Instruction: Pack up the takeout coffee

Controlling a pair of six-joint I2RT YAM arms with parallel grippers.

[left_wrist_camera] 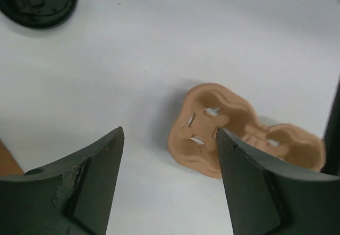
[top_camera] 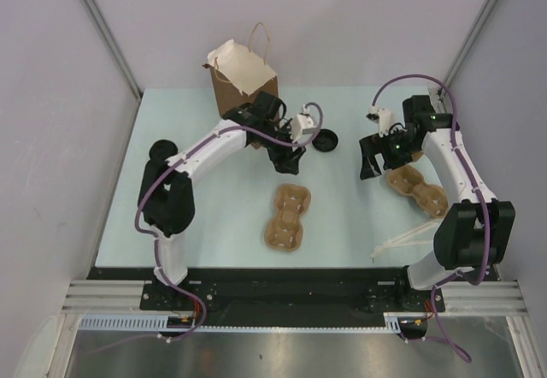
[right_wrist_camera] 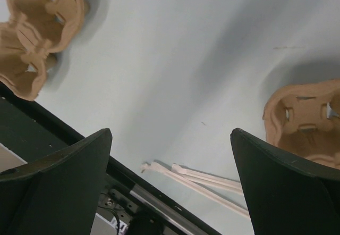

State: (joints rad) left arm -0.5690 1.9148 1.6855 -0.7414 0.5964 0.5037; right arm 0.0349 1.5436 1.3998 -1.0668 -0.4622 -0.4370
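Left wrist view: the coffee's black lid (left_wrist_camera: 37, 1) lies on the worktop (left_wrist_camera: 212, 43) beyond the spread, empty left jaws — its cup I cannot make out. The right jaws gape too. The middle tray (top_camera: 288, 216) and right tray (top_camera: 416, 186) hold nothing; the paper bag (top_camera: 244, 70) stands open.

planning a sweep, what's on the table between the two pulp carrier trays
Bare table in the right wrist view: nothing sits between the middle tray and the right-hand tray. The wooden stirrers lie off that line, toward the near edge.
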